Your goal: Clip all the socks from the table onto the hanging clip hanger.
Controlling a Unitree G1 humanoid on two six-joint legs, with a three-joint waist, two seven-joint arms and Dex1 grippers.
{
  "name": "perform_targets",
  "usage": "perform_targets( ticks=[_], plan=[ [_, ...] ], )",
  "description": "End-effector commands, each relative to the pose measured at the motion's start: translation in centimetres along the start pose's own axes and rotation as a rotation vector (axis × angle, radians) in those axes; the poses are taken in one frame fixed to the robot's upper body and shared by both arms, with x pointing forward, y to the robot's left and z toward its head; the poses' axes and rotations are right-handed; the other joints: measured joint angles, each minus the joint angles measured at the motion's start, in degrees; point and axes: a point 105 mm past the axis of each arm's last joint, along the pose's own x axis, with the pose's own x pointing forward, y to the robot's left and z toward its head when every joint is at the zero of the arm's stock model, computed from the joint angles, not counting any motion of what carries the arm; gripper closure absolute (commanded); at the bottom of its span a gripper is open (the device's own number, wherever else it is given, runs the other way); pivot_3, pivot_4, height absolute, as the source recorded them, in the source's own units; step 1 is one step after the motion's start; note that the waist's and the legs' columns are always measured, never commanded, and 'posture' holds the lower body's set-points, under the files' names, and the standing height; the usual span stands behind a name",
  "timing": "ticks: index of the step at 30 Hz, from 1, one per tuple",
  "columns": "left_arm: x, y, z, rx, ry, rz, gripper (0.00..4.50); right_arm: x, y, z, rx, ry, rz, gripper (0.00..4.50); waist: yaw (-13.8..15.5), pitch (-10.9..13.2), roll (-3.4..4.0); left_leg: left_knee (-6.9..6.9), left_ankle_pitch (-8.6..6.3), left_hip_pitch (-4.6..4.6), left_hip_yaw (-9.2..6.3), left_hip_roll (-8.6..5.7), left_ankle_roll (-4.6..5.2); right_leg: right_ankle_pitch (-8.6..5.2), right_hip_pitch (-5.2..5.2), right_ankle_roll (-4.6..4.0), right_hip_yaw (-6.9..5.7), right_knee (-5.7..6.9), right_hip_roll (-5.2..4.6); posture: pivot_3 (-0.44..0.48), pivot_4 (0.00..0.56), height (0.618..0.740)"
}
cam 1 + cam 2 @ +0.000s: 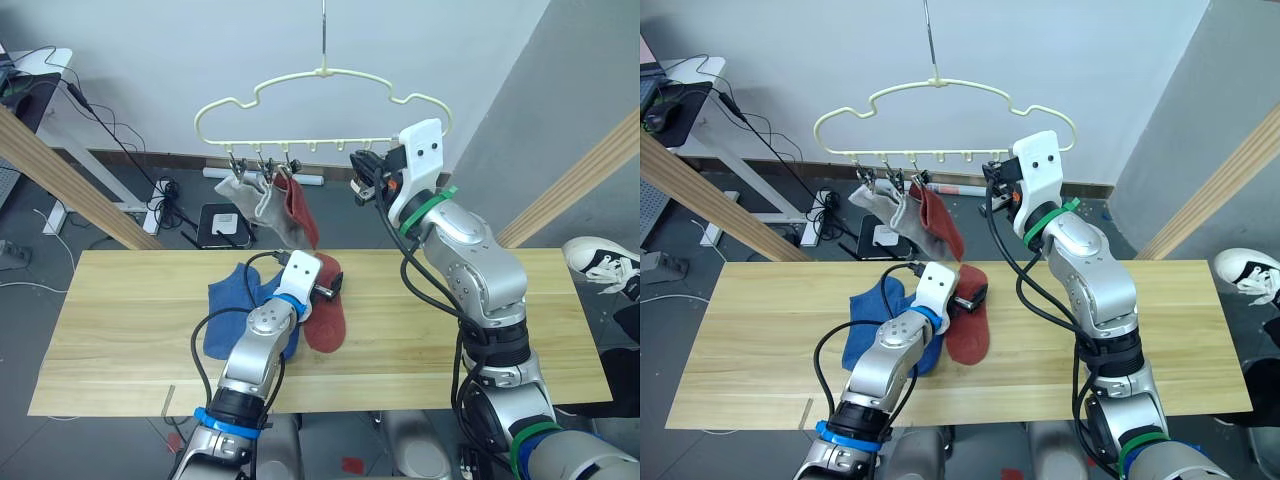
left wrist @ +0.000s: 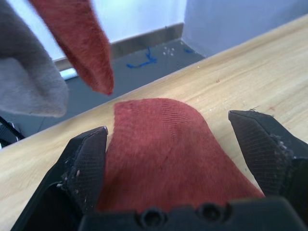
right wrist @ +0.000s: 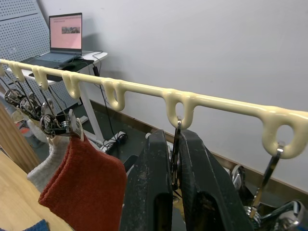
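Right pincer [image 3: 175, 192] raised, squeezing clip [image 3: 176, 159].

socks: rust red [image 1: 325, 322], blue [image 1: 232, 312], grey [image 1: 262, 205] | clip hanger [image 1: 325, 100] pale yellow | table [image 1: 130, 310] light wood-grain

A pale yellow clip hanger [image 1: 322, 105] with a wavy outline is hung by a metal hook above the light wood counter [image 1: 450, 330]. Two grey socks [image 1: 256, 200] and one rust red sock [image 1: 298, 208] are clipped side by side at its left end and hang limp. A second rust red sock [image 1: 325, 315] is laid flat on the counter, and crumpled blue socks [image 1: 232, 305] are seen just beside it, touching.
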Motion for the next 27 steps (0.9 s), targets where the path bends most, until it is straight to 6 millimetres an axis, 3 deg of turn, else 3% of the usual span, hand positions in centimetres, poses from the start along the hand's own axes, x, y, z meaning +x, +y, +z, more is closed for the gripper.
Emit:
perform_targets(
  ticks=[1,11,17,21,24,27],
  plan=[
    [0.1,-0.8,-1.2,0.059,0.058,-0.034,0.20,-0.3,0.7,1.1,-0.011,-0.044,0.019,4.50,-0.02,0.00,0.00,0.00,0.00,0.00,0.00,0.00,0.00,0.00,0.00,0.00,0.00,0.00,0.00,-0.118,0.336,0.740],
    [-0.4,-0.8,-2.6,0.105,0.113,-0.040,2.47,-0.2,0.8,1.1,-0.003,-0.045,0.019,4.50,0.00,0.00,0.00,0.01,0.00,0.01,0.00,0.00,0.00,0.00,0.01,0.00,0.01,0.01,0.00,-0.116,0.337,0.740],
    [-0.6,-0.6,-1.9,0.154,0.059,-0.047,3.15,-0.2,0.8,1.1,-0.003,-0.045,0.019,4.50,-0.01,0.00,0.00,0.00,0.00,0.01,0.00,0.01,0.00,0.00,0.01,0.00,0.01,0.01,0.00,-0.116,0.337,0.740],
    [-1.2,-1.0,0.3,0.261,-0.082,-0.067,3.82,-0.2,0.8,1.1,-0.003,-0.045,0.019,4.50,-0.02,0.00,0.00,-0.02,0.00,0.01,0.00,0.01,0.00,0.00,0.00,0.00,0.02,-0.01,0.00,-0.117,0.337,0.740],
    [-2.0,-2.0,3.2,0.342,-0.253,-0.099,4.49,-0.2,0.8,1.1,-0.003,-0.046,0.019,4.50,0.02,0.00,0.00,-0.03,0.00,-0.01,0.00,0.01,0.00,0.00,-0.01,0.00,0.01,-0.04,-0.02,-0.119,0.335,0.740],
    [-2.8,-2.5,5.3,0.425,-0.379,-0.098,4.49,-0.2,0.8,1.1,-0.002,-0.047,0.019,4.50,0.03,0.00,0.00,-0.02,0.00,-0.01,0.00,0.01,0.00,0.00,-0.01,0.00,0.02,-0.05,-0.03,-0.119,0.335,0.740]
  ],
)
